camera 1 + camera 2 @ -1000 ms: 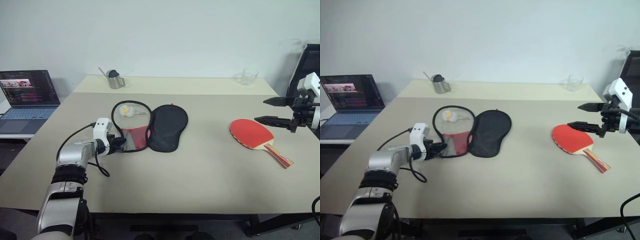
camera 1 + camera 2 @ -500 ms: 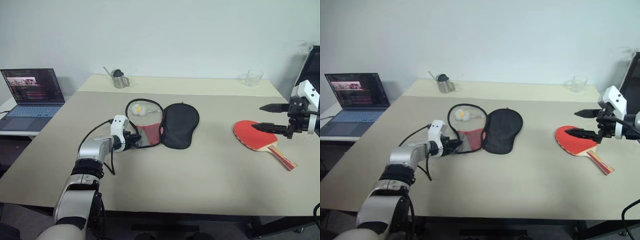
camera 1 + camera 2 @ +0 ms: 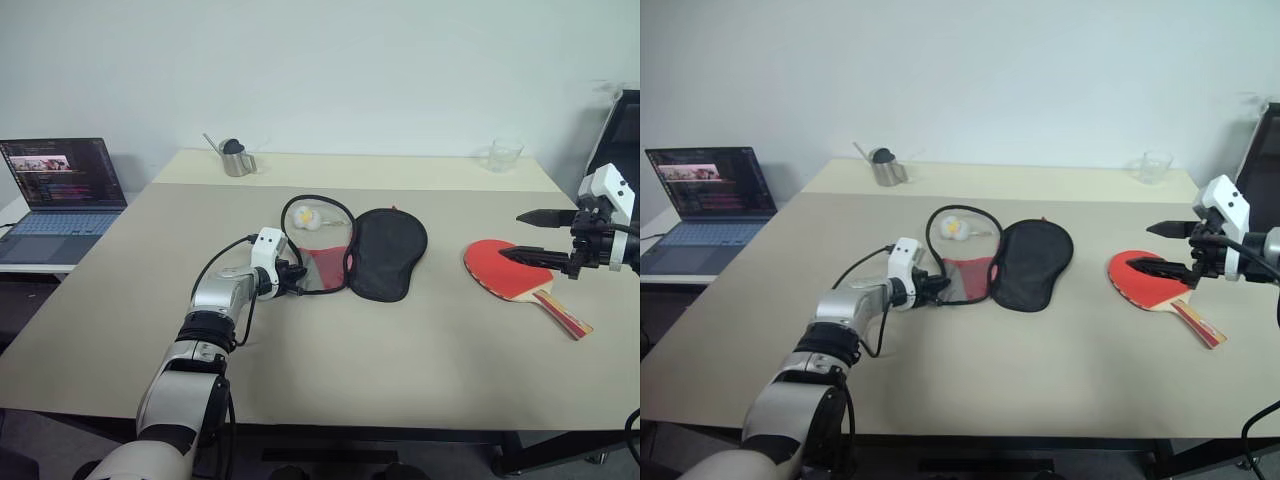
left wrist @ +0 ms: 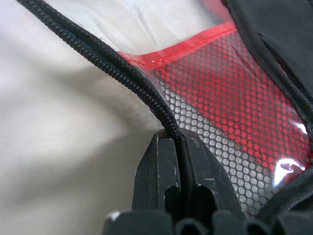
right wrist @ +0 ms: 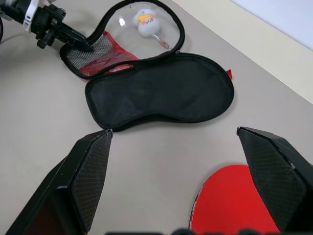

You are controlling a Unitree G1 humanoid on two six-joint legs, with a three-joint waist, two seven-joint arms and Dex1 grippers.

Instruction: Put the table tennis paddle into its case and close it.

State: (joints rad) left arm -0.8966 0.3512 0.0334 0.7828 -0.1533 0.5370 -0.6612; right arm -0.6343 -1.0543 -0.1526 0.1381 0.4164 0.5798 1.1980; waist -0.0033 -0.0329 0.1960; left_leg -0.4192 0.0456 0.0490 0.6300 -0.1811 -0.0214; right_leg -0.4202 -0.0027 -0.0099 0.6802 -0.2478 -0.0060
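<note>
Beige tabletop (image 3: 400, 370) carries everything, and both grippers reach in over it; the case (image 3: 385, 252) lies unzipped and spread flat just ahead of the left gripper (image 3: 297, 278), its black half the farther from that gripper, its clear and red mesh half the nearer, the two halves side by side and joined; the left gripper's fingers (image 4: 161, 171) are pressed together on the black zip edging at the mesh corner of the near half, the cord-like edge running out from between them; the table tennis paddle (image 3: 515, 275) lies flat with its red face up, well apart from the case and just below and beside the right gripper (image 3: 525, 236), its striped handle pointing toward the table's near edge; the right gripper hangs above the table by the paddle's blade with its two fingers spread wide and nothing between them; a laptop (image 3: 60, 190) stands open on a side desk, far out beyond the left arm; a metal cup (image 3: 236, 160) and a clear glass (image 3: 503, 154) stand at the far edge; a small white and yellow toy (image 3: 306, 216) rests under the clear panel of the case, a little beyond the left gripper.
</note>
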